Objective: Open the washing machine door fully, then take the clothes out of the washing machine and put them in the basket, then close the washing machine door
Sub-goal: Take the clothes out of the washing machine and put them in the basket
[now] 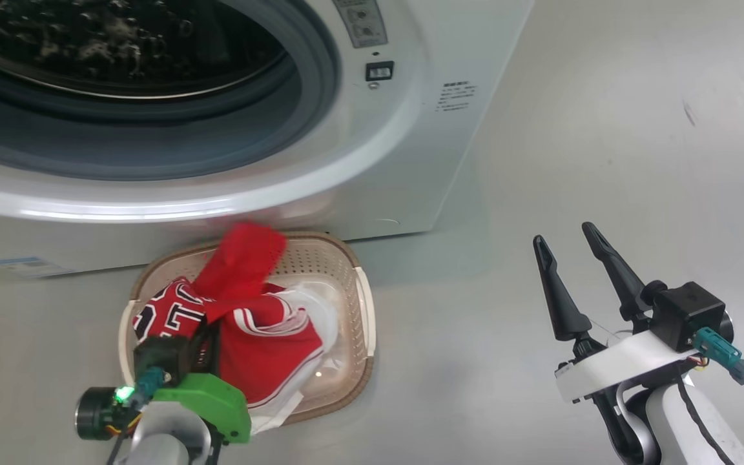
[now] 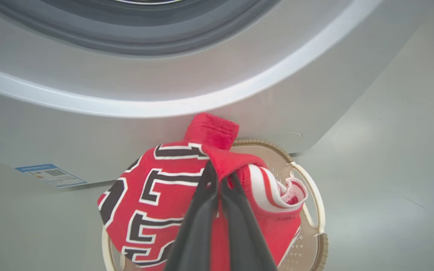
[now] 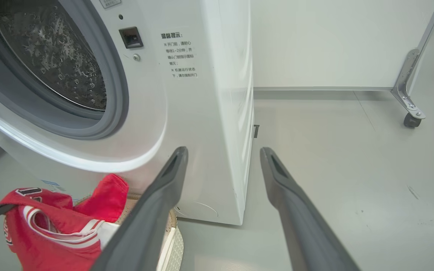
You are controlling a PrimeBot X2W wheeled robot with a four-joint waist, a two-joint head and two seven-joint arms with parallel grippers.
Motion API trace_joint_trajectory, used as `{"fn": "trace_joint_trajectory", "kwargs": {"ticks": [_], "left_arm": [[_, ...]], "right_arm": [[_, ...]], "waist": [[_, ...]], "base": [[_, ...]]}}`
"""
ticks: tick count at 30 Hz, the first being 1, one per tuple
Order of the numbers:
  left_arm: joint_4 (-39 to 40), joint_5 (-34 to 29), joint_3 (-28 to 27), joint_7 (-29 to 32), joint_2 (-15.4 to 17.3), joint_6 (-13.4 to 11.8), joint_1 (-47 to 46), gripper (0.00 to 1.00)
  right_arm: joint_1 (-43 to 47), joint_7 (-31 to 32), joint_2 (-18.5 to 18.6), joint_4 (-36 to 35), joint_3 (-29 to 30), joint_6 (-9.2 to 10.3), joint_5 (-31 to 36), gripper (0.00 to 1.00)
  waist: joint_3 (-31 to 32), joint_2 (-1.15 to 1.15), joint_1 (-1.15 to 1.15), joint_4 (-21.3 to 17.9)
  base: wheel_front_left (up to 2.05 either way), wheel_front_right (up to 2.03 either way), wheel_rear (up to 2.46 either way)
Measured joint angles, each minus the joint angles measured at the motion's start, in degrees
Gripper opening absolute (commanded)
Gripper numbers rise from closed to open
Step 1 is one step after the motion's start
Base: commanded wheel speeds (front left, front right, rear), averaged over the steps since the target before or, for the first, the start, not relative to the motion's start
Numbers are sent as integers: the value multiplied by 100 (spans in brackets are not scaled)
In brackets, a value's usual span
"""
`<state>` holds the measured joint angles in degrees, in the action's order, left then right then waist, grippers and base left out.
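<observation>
Pinching clothes (image 2: 153, 188) above basket (image 1: 320, 237) rim: L fingers (image 2: 196, 222); R fingers (image 1: 558, 290) spread over floor (image 1: 604, 129).

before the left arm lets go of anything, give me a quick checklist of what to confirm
1. left gripper shut on the clothes: ok
2. Clothes hang over the basket: ok, though one red fold reaches past its far rim.
3. right gripper open, empty, well off to the side of the basket: ok
4. drum emptied: cannot tell; the part in view looks bare.
5. washing machine shut: not ok, its opening stands uncovered.
</observation>
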<state>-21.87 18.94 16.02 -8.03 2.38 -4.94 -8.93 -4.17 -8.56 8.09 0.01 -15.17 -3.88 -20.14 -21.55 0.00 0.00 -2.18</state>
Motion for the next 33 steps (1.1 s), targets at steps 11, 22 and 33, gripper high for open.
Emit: {"fn": "trace_joint_trajectory", "kwargs": {"ticks": [11,22,33], "left_arm": [[-1144,109,-319,336,209,-8,-823,0],[-2190,243,-356,728,205,-3,-1287,100],[-2571,343,-453,404,156,100,-1504,100]], "right_arm": [[-229,-80,-108,13,-41,-18,-96,100],[-363,-242,-145,160,36,-54,-147,100],[-437,-336,-141,308,149,-57,-147,100]], "waist": [[-440,0,0,-609],[-819,0,0,-1020],[-833,0,0,-930]], "base": [[0,0,0],[0,0,0],[0,0,0]]}}
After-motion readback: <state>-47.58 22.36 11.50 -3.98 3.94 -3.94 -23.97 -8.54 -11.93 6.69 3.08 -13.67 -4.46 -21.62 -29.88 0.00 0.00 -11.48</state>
